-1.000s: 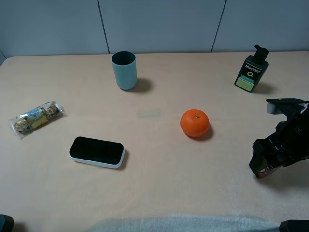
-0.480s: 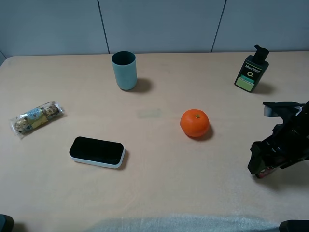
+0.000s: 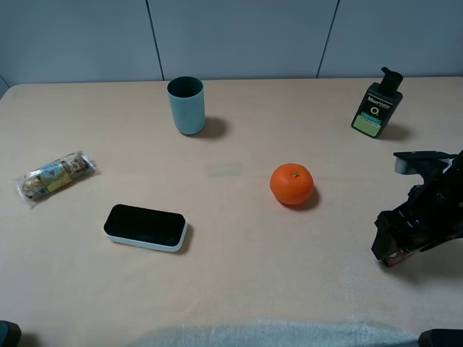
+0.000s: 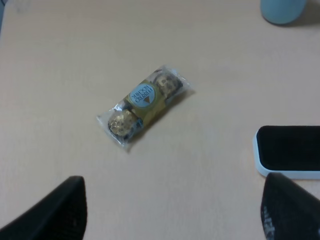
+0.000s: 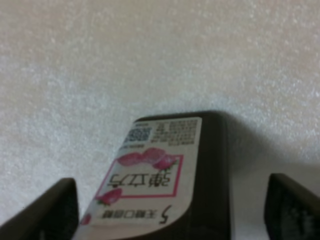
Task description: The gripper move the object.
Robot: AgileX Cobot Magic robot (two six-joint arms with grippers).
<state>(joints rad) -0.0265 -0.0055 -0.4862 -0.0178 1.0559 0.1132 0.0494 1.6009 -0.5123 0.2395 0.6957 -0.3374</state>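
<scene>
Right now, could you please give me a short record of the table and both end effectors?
Surface: beige table
Right end effector: open, straddling the small black box lying on the table
Left end effector: open, holding nothing
Other items: teal cup, orange, pump bottle, black-and-white case, chocolate packet
Status: box apparently not yet clamped

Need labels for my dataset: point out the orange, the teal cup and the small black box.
orange (image 3: 291,183): exterior high view, centre of its peel.
teal cup (image 3: 187,108): exterior high view, its outer wall.
small black box (image 5: 150,175): right wrist view, its pink-and-white label.
</scene>
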